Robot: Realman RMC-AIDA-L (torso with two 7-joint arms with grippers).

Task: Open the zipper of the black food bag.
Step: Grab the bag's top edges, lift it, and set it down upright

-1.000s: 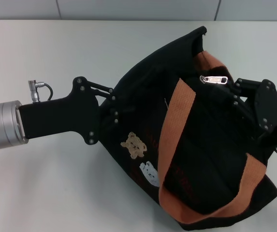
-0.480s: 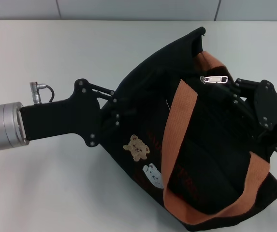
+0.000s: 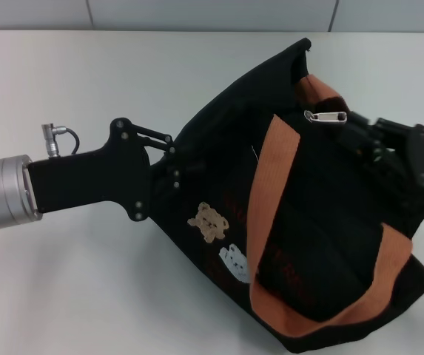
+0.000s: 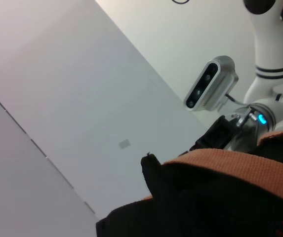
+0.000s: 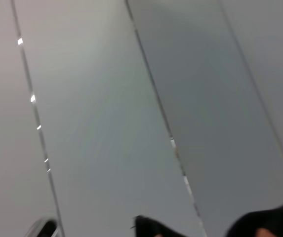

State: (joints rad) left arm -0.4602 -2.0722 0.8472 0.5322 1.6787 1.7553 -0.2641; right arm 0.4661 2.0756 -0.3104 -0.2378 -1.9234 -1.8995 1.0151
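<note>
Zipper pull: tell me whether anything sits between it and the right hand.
Nothing visible does. The silver zipper pull lies exposed on the black food bag, with the right hand just beside it; the brown handle passes clear of it.

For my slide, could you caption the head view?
Both grippers, left and right, flank the black food bag.

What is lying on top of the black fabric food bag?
On the black fabric food bag lie two brown webbing handles and the silver zipper pull tab. The right gripper reaches beside the tab. The zip line beneath is hidden.
</note>
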